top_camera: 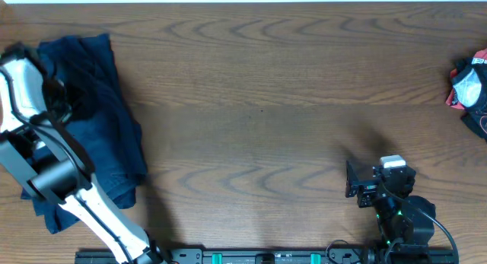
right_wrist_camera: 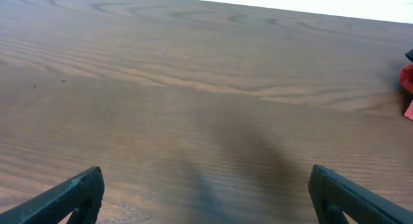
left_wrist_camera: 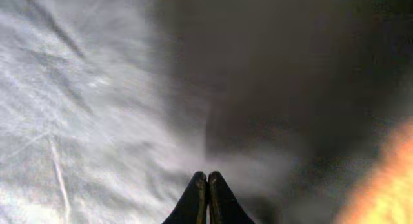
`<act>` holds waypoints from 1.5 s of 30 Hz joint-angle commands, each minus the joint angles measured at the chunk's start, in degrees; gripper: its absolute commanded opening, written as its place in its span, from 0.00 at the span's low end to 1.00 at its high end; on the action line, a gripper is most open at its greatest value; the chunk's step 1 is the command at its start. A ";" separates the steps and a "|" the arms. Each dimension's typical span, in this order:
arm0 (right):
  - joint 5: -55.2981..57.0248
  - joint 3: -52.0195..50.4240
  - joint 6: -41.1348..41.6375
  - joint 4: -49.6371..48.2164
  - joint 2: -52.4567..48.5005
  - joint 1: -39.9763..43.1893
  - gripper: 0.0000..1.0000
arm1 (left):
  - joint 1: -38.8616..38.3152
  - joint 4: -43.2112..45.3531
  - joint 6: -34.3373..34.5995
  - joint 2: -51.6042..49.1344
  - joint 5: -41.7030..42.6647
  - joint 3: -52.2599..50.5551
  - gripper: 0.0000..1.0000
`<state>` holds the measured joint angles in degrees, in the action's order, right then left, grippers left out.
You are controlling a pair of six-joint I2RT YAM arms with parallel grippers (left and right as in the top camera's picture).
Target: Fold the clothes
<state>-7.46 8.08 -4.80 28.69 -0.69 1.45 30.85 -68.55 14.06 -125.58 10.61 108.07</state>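
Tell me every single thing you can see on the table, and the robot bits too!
clothes: one heap, number of pieces unclear, dark navy blue, left end of the table
red, black and white thing: one, right edge, partly cut off, too small to name
table: one, brown wood, under everything
left gripper: one, black, shut, over the clothes
right gripper: one, black, open, above bare wood at the front right
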 commanded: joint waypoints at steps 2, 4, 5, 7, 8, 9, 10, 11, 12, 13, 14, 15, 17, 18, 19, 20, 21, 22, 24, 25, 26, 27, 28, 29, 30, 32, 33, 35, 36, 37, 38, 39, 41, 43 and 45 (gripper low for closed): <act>0.37 -0.15 0.68 0.13 0.35 0.20 0.99 | -4.61 -0.15 -2.03 8.46 0.37 2.34 0.06; 0.37 -0.15 0.68 0.13 0.35 0.20 0.99 | -7.37 -0.90 -2.40 9.60 0.83 2.32 0.06; 0.37 -0.15 0.70 0.13 0.35 0.20 0.99 | -9.09 -1.57 -3.52 9.64 1.99 2.32 0.06; 0.37 -0.15 0.68 0.13 0.35 0.20 0.99 | -12.07 -2.38 -4.61 9.29 3.56 2.03 0.08; 0.37 -0.15 0.68 0.13 0.35 0.20 0.99 | -13.77 -2.54 -4.59 9.05 3.52 1.79 0.08; 0.37 -0.15 0.70 0.13 0.35 0.20 0.99 | -15.34 -2.54 -4.59 8.76 3.52 1.55 0.15; 0.37 -0.15 0.68 0.13 0.35 0.20 0.99 | -16.63 -2.56 -4.59 8.61 3.26 1.42 0.24; 0.37 -0.15 0.68 0.13 0.35 0.20 0.99 | -17.73 -2.56 -4.59 8.52 2.58 1.16 0.36; 0.37 -0.15 0.68 0.13 0.35 0.20 0.99 | -18.67 -2.56 -4.61 8.50 1.95 0.81 0.44; 0.37 -0.15 0.68 0.13 0.35 0.20 0.99 | -19.30 -2.54 -4.59 8.44 1.18 0.52 0.44; 0.37 -0.15 0.68 0.13 0.35 0.20 0.99 | -19.76 -2.51 -4.55 8.44 -0.11 0.22 0.45; 0.37 -0.15 0.68 0.13 0.35 0.20 0.99 | -19.96 -2.54 -4.33 8.41 -1.90 -0.11 0.46; 0.37 -0.15 0.68 0.13 0.35 0.20 0.99 | -19.78 -2.69 -4.33 8.35 -3.74 -0.68 0.50; 0.37 -0.15 0.68 0.13 0.37 0.20 0.99 | -19.41 -2.97 -4.35 8.35 -4.22 -1.05 0.50; 0.37 -0.15 0.68 0.13 0.35 0.20 0.99 | -18.95 -3.21 -4.37 8.33 -4.50 -1.36 0.50; 0.37 -0.15 0.68 0.13 0.35 0.20 0.99 | -18.49 -3.26 -4.37 8.31 -4.70 -1.90 0.50; 0.37 -0.15 0.68 0.13 0.35 0.20 0.99 | -18.03 -3.23 -4.37 8.28 -4.72 -2.38 0.50; 0.37 -0.15 0.68 0.13 0.35 0.20 0.99 | -17.53 -3.21 -4.37 8.28 -4.70 -2.95 0.51; 0.37 -0.15 0.68 0.13 0.35 0.20 0.99 | -16.68 -3.13 -4.39 8.09 -4.74 -4.17 0.51; 0.37 -0.15 0.68 0.13 0.35 0.20 0.99 | -16.33 -3.13 -4.39 7.98 -4.85 -4.72 0.50; 0.37 -0.15 0.68 0.13 0.35 0.20 0.99 | -16.02 -3.10 -4.39 7.80 -5.16 -5.42 0.50; 0.37 -0.15 0.68 0.13 0.35 0.20 0.99 | -15.87 -2.91 -4.42 7.74 -5.33 -6.12 0.50; 0.37 -0.15 0.68 0.13 0.35 0.20 0.99 | -15.76 -2.64 -4.42 7.65 -5.64 -6.82 0.50; 0.37 -0.15 0.68 0.13 0.35 0.20 0.99 | -15.72 -2.32 -4.39 7.58 -6.34 -7.61 0.50; 0.37 -0.15 0.68 0.13 0.35 0.20 0.99 | -15.69 -1.95 -4.39 7.58 -6.86 -8.37 0.48; 0.37 -0.15 0.68 0.13 0.35 0.20 0.99 | -15.69 -0.70 -4.39 7.58 -7.26 -10.16 0.48; 0.37 -0.15 0.68 0.13 0.35 0.20 0.99 | -15.69 -0.09 -4.39 7.56 -7.23 -11.04 0.48; 0.37 -0.15 0.68 0.13 0.35 0.20 0.99 | -15.69 0.96 -4.39 7.56 -7.23 -12.52 0.46; 0.37 -0.15 0.68 0.13 0.35 0.20 0.99 | -15.69 1.42 -4.39 7.56 -7.26 -13.18 0.42; 0.37 -0.15 0.68 0.13 0.35 0.20 0.99 | -15.69 1.97 -4.39 7.56 -7.26 -13.99 0.41; 0.37 -0.15 0.68 0.13 0.35 0.20 0.99 | -15.69 2.40 -4.39 7.56 -7.26 -14.60 0.41; 0.37 -0.15 0.68 0.13 0.35 0.20 0.99 | -15.65 2.97 -4.37 7.56 -7.26 -15.26 0.41; 0.37 -0.15 0.68 0.13 0.35 0.20 0.99 | -15.65 3.80 -4.37 7.56 -7.28 -16.26 0.41; 0.37 -0.15 0.68 0.13 0.35 0.20 0.99 | -15.65 4.81 -4.37 7.56 -7.26 -17.31 0.41; 0.37 -0.15 0.68 0.11 0.35 0.20 0.99 | -15.65 5.38 -4.37 7.56 -7.28 -18.01 0.41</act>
<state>-7.46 8.08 -4.80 28.69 -0.69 1.45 15.18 -63.46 10.22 -117.03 4.08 90.96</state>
